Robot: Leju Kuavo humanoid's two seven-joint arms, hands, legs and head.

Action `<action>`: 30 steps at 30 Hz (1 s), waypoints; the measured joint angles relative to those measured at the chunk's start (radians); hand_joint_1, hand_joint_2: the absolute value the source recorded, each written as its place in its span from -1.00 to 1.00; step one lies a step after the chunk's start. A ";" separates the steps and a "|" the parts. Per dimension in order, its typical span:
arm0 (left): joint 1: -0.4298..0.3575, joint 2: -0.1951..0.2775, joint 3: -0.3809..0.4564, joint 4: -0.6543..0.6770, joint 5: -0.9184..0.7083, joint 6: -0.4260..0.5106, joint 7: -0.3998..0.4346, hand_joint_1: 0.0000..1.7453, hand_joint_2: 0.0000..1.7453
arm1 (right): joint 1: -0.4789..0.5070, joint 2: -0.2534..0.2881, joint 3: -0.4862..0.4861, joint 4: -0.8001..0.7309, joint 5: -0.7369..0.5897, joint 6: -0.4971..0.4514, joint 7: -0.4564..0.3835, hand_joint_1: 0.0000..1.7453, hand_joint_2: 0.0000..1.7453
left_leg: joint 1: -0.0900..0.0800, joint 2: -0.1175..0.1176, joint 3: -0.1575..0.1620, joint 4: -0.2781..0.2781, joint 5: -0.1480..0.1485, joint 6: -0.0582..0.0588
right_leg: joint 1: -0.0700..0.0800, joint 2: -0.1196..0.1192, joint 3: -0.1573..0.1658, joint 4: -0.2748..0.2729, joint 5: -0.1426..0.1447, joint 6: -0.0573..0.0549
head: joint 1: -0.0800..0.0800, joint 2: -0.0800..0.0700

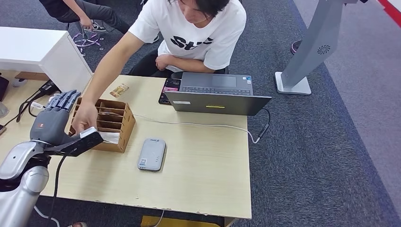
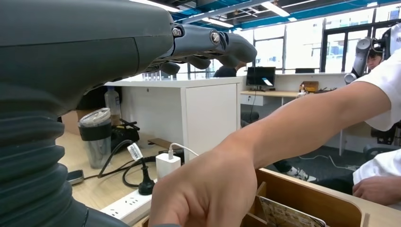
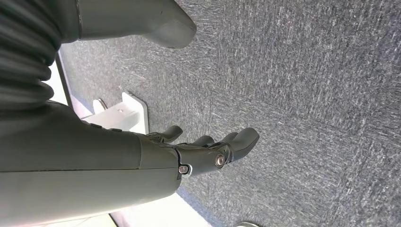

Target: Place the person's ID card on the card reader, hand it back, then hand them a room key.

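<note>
My left hand (image 1: 51, 119) hovers flat over the table's left side, beside a wooden card holder (image 1: 116, 124), with its fingers (image 2: 208, 45) stretched out and holding nothing. A person's hand (image 1: 85, 124) reaches in just under my palm, at the holder's near left corner; the left wrist view shows that hand (image 2: 208, 194) close below my fingers. A white card (image 1: 110, 137) lies at the holder's front, and a patterned card (image 2: 288, 218) stands in one slot. The grey card reader (image 1: 152, 154) lies on the table to the right of the holder. My right hand (image 3: 208, 153) hangs over carpet, holding nothing.
Another card (image 1: 119, 90) lies on the table (image 1: 203, 175) behind the holder. An open laptop (image 1: 215, 94) stands at the far edge in front of the seated person, its cable (image 1: 203, 125) trailing across the top. A power strip (image 2: 125, 204) and cup (image 2: 96, 137) sit left of my hand.
</note>
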 joint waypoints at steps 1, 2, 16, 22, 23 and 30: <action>-0.001 -0.002 0.000 0.003 -0.001 0.000 0.000 -1.00 1.00 | 0.000 0.000 0.001 0.000 0.000 0.000 0.000 -1.00 1.00 | 0.000 0.000 0.000 0.000 0.000 0.000 | 0.000 0.000 0.000 0.000 0.000 0.000 | 0.000 0.000; -0.001 -0.004 0.000 0.006 -0.002 0.000 0.000 -1.00 1.00 | 0.000 0.000 0.002 0.000 0.000 0.000 0.000 -1.00 1.00 | 0.000 0.000 0.000 0.000 0.000 0.000 | 0.000 0.000 0.000 0.000 0.000 0.000 | 0.000 0.000; -0.003 -0.014 0.000 0.039 -0.005 0.000 0.000 -1.00 1.00 | 0.000 -0.001 0.004 0.000 0.001 0.002 -0.001 -1.00 1.00 | 0.000 0.000 0.000 0.000 0.000 0.000 | 0.000 0.000 0.000 0.000 0.000 0.000 | 0.000 0.000; -0.003 -0.015 0.000 0.045 -0.011 0.002 0.001 -1.00 1.00 | 0.000 -0.001 0.005 0.000 0.002 0.004 -0.001 -1.00 1.00 | 0.000 0.000 0.000 0.000 0.000 0.000 | 0.000 0.000 0.000 0.000 0.000 0.000 | 0.000 0.000; -0.003 -0.016 0.000 0.047 -0.015 0.002 0.002 -1.00 1.00 | 0.000 -0.002 0.005 0.000 0.003 0.005 0.000 -1.00 1.00 | 0.000 0.000 0.000 0.000 0.000 0.000 | 0.000 0.000 0.000 0.000 0.000 0.000 | 0.000 0.000; -0.002 -0.020 0.000 0.069 -0.019 -0.003 -0.001 -1.00 1.00 | 0.000 -0.002 0.011 0.000 0.006 0.006 0.000 -1.00 1.00 | 0.000 0.000 0.000 0.000 0.000 0.000 | 0.000 0.000 0.000 0.000 0.000 0.000 | 0.000 0.000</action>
